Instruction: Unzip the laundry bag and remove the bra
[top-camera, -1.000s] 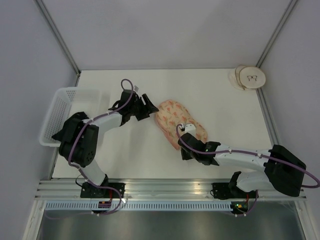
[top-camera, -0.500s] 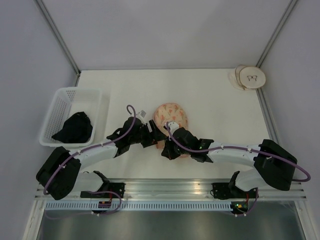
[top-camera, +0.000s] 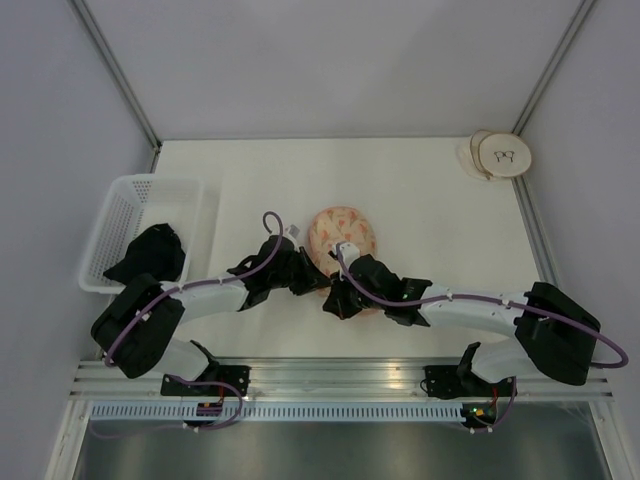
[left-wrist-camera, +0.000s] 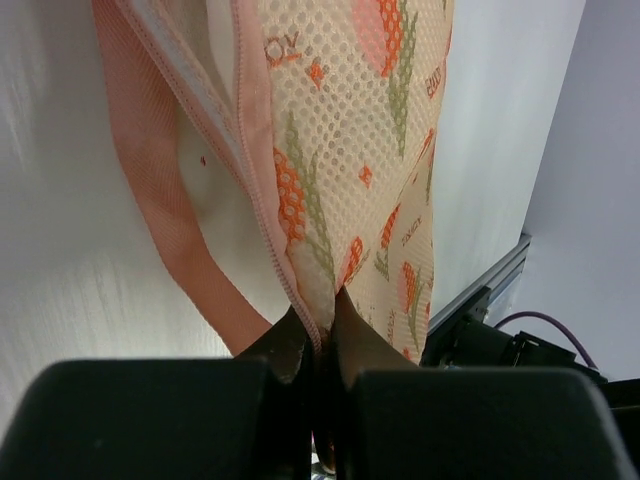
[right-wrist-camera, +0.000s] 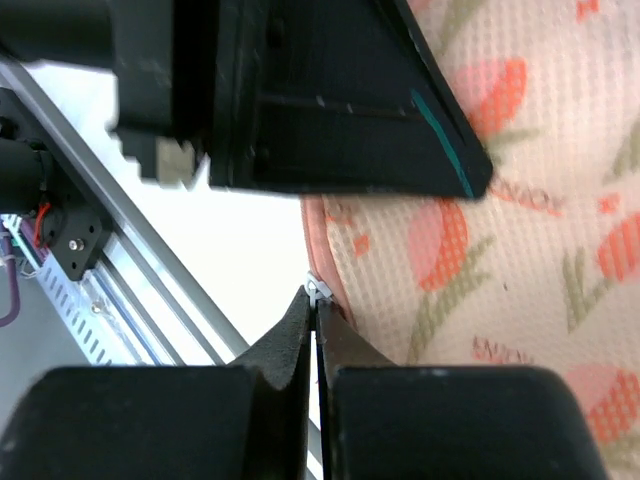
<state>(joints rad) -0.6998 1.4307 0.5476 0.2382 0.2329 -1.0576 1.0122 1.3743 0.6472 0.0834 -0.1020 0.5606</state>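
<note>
The laundry bag (top-camera: 344, 230) lies mid-table, a peach-pink mesh pouch with orange prints. My left gripper (top-camera: 320, 282) is at its near-left edge, shut on the fabric beside the pink zip trim (left-wrist-camera: 262, 170). In the left wrist view the bag (left-wrist-camera: 370, 140) hangs ahead of my left gripper (left-wrist-camera: 318, 312), its zip parted with pink lining (left-wrist-camera: 150, 210) showing. My right gripper (top-camera: 334, 302) is right beside it, and in the right wrist view my right gripper (right-wrist-camera: 316, 298) is shut on the small metal zip pull (right-wrist-camera: 318, 289) at the bag's (right-wrist-camera: 540, 230) edge. The bra is hidden.
A white lattice basket (top-camera: 118, 196) stands at the left with a black cloth (top-camera: 150, 256) in it. A round pale object (top-camera: 499, 155) sits at the back right corner. The metal rail (top-camera: 340, 372) runs along the table's near edge, on the near side of both grippers, with bare table between.
My left arm swung from the bag's far-left end to its near edge, and its jaws closed on the fabric. My right gripper drew the zip pull leftward; the bag bunched rounder.
</note>
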